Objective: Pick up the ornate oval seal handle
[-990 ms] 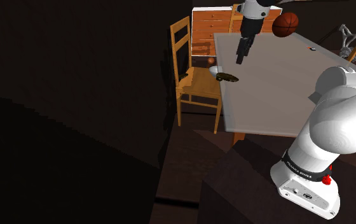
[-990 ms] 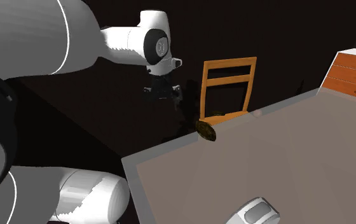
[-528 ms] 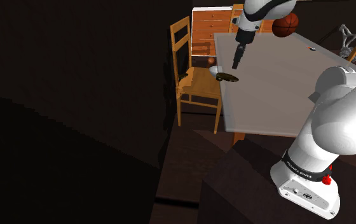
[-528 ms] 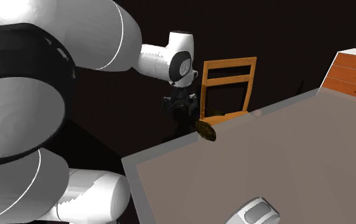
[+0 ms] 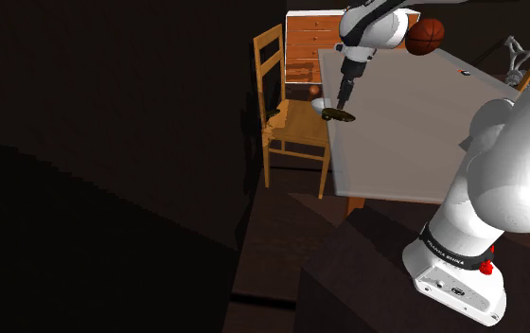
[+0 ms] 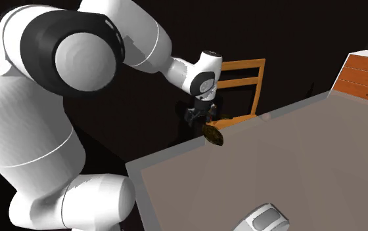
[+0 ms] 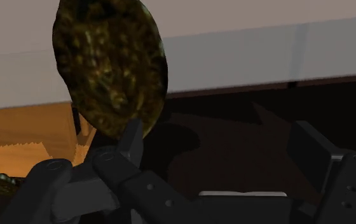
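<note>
The seal handle (image 5: 339, 114) is a dark, gold-mottled oval lying flat at the very edge of the grey table (image 5: 415, 132), on the side by the wooden chair. It also shows in the second exterior view (image 6: 213, 135) and large in the wrist view (image 7: 110, 63). My black gripper (image 5: 344, 98) hangs just above it, pointing down (image 6: 201, 118). In the wrist view the gripper (image 7: 218, 143) is open, and its fingers (image 7: 130, 141) stand wide apart with nothing between them. The handle sits just beyond one finger, off the middle of the gap.
A wooden chair (image 5: 287, 113) stands against the table edge beside the handle. A wooden dresser (image 5: 309, 43) and a brown ball (image 5: 425, 35) are at the table's far end. A small white thing (image 5: 319, 102) lies near the handle. The surroundings are dark.
The arm has swung toward the shoulder view's left and lowered, bringing the gripper from over the table down to just above the seal handle. The handle has not moved.
</note>
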Available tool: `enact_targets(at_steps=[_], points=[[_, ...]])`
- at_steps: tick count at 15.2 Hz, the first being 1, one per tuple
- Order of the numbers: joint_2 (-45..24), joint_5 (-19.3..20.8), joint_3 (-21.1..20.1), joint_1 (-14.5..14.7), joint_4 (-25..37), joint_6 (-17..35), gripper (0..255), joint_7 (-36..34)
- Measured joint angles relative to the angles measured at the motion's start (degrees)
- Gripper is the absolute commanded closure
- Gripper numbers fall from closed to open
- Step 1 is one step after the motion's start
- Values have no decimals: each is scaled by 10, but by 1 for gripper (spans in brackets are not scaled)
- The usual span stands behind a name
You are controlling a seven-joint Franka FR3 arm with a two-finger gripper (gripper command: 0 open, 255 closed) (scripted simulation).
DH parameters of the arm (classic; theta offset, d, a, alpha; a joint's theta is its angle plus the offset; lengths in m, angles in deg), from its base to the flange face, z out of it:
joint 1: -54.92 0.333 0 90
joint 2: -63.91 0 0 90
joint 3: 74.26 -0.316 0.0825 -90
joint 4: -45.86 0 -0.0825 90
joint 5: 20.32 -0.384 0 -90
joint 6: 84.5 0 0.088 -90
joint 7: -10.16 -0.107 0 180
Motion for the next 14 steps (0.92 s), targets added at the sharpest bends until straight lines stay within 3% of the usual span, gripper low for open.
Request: enact_targets(at_steps=[3,7,14], points=[[-95,-103,12,-7,61,-10,0,114],[-202,-209,-14,-51,138,-31,0,229],[-256,-262,-39,-75,149,-9,0,277]])
